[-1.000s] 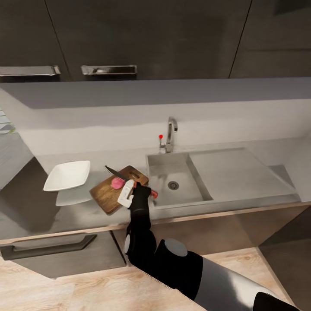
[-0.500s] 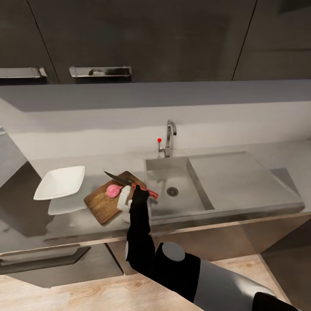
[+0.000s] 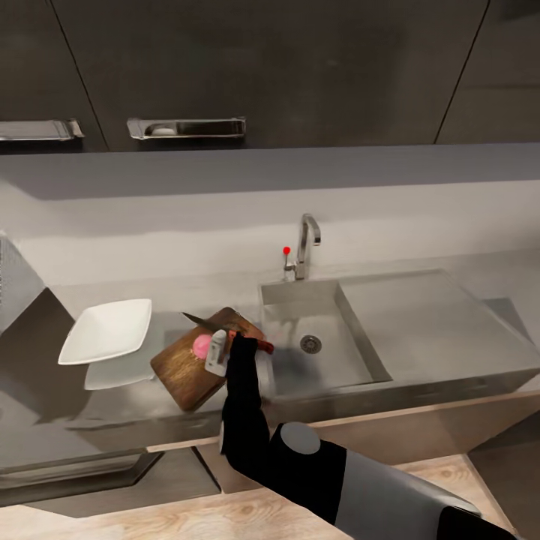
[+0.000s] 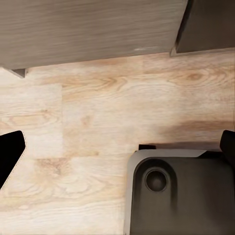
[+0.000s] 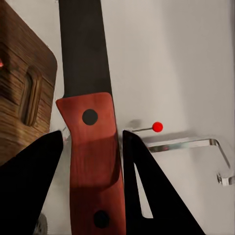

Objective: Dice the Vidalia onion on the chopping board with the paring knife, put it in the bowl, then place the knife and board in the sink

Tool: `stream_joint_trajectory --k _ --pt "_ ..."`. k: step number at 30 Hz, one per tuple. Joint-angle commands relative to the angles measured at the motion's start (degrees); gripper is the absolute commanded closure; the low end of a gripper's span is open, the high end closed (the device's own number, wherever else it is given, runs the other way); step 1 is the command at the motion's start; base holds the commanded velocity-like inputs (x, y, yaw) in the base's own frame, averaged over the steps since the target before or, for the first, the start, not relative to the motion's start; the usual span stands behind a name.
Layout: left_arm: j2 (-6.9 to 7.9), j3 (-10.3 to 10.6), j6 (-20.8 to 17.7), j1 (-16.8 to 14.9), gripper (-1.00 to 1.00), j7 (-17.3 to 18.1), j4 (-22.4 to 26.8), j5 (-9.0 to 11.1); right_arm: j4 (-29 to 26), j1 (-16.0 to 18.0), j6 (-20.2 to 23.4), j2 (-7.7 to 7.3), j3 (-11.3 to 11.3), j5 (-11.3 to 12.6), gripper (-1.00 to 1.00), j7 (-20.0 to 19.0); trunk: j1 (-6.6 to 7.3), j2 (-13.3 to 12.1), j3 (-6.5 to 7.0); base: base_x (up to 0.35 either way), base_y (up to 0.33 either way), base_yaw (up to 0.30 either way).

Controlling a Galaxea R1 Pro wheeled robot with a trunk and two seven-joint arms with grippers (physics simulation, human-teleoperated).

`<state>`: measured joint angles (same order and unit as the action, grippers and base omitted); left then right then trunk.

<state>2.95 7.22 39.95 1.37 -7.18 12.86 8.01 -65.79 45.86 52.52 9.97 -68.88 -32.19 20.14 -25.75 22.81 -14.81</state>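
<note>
The dark brown chopping board [image 3: 182, 371] lies on the grey countertop [image 3: 112, 409], just left of the sink [image 3: 300, 300]. On the board sits the pink onion [image 3: 201, 345]. My right gripper [image 3: 225, 346] hovers over the board's right part, shut on the paring knife [image 3: 259, 345] by its red handle. The dark blade [image 3: 202, 322] points left, past the onion's far side. In the right wrist view the red handle [image 5: 93, 161] sits between the black fingers [image 5: 29, 188], beside the board [image 5: 19, 98]. The white bowl [image 3: 105, 331] stands left of the board. My left gripper [image 4: 117, 147] is open over the floor.
The chrome tap [image 3: 306, 247] with its red-tipped lever [image 3: 286, 250] rises behind the basin. A flat drainboard [image 3: 427, 315] extends right of the basin. Dark wall cabinets [image 3: 270, 67] hang above. The wood-plank floor [image 4: 112, 107] and the robot's base [image 4: 176, 191] lie below the left gripper.
The camera has shifted, moving the whole scene right and down in the picture. The right gripper with the knife stays over the board by the onion, with little move relative to it.
</note>
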Motion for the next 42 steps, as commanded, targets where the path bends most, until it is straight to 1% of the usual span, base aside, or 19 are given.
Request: stream_joint_trajectory --k 1,8,14,18,25,31,42 --pt "0.04 0.5 0.0 0.0 -1.00 -0.2 0.1 0.5 0.0 0.1 0.4 0.03 -0.2 0.2 1.00 0.3 -0.04 0.1 -0.10 0.002 0.264 0.000" --pt "-0.03 0.5 0.1 0.0 -1.00 -0.2 -0.4 0.5 0.0 0.1 0.4 0.03 -0.2 0.2 1.00 0.2 -0.04 0.1 -0.10 0.001 0.249 0.000" --pt "-0.04 0.5 0.1 0.0 -1.00 -0.2 -0.5 0.5 0.1 0.1 0.4 0.03 -0.1 0.2 1.00 0.2 -0.04 0.1 -0.10 0.000 0.055 0.000" --pt "-0.05 0.5 0.1 0.0 -1.00 -0.2 -0.5 0.5 0.2 0.1 0.4 0.03 -0.1 0.3 1.00 0.2 -0.04 0.1 -0.10 0.000 0.003 0.000" --pt "-0.10 0.6 0.1 0.0 -1.00 -0.2 -0.5 0.5 2.6 0.1 0.4 0.03 -0.1 0.4 1.00 0.1 -0.04 0.1 -0.10 -0.007 -0.050 0.000" --pt "-0.09 0.6 0.1 0.0 -1.00 -0.2 -0.5 0.5 2.8 0.1 0.4 0.03 -0.2 0.4 1.00 0.1 -0.04 0.1 -0.10 -0.076 -0.221 0.000" --pt "-0.05 0.6 0.1 0.0 -1.00 -0.2 -0.5 0.5 2.9 0.1 0.4 0.03 -0.4 0.4 1.00 -0.2 -0.04 0.1 -0.10 -0.005 -0.013 0.000"
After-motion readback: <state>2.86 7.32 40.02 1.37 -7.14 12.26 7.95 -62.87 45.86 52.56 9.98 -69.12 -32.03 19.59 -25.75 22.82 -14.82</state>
